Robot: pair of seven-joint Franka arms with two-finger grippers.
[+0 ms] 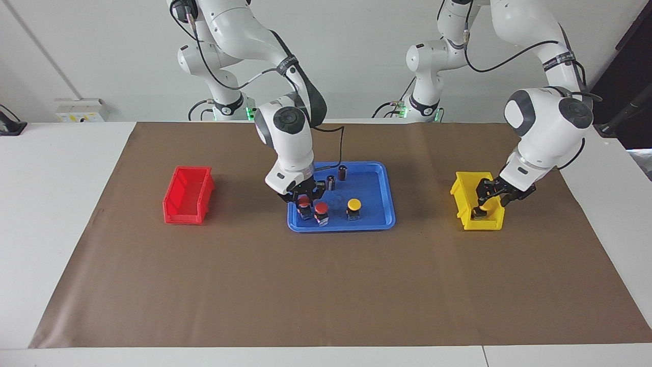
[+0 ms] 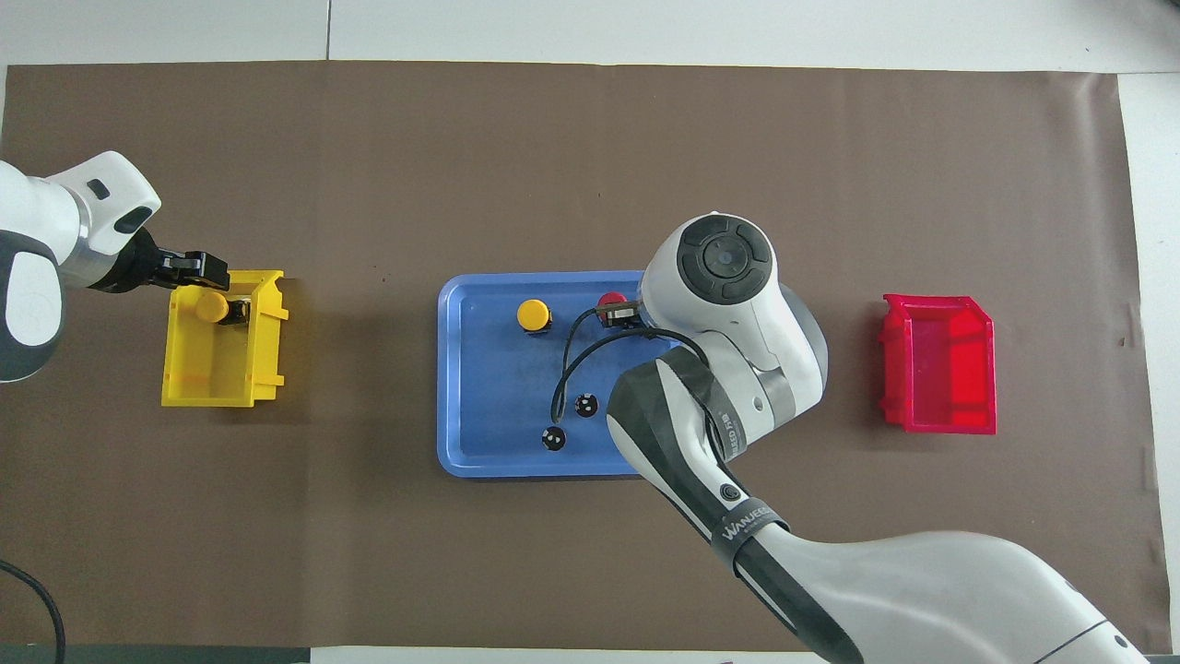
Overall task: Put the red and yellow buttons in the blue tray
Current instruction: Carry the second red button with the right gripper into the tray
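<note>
The blue tray [image 1: 372, 188] [image 2: 489, 406] lies mid-table. It holds two red buttons [image 1: 304, 203] [image 1: 321, 209], side by side, and a yellow button [image 1: 354, 206] [image 2: 534, 315]. The overhead view shows only one red button [image 2: 611, 302]; my right arm hides the other. My right gripper [image 1: 304, 196] is low over the tray, its fingers spread on either side of the red button toward the right arm's end. The second yellow button [image 1: 482, 209] [image 2: 212, 307] lies in the yellow bin [image 1: 466, 204] [image 2: 217, 369]. My left gripper [image 1: 493, 196] [image 2: 207, 269] hangs open just above it.
Two dark cylinders [image 1: 331, 182] [image 1: 343, 172] stand in the tray, nearer to the robots than the buttons. A red bin [image 1: 187, 196] [image 2: 940, 360] stands toward the right arm's end of the table. A brown mat covers the table.
</note>
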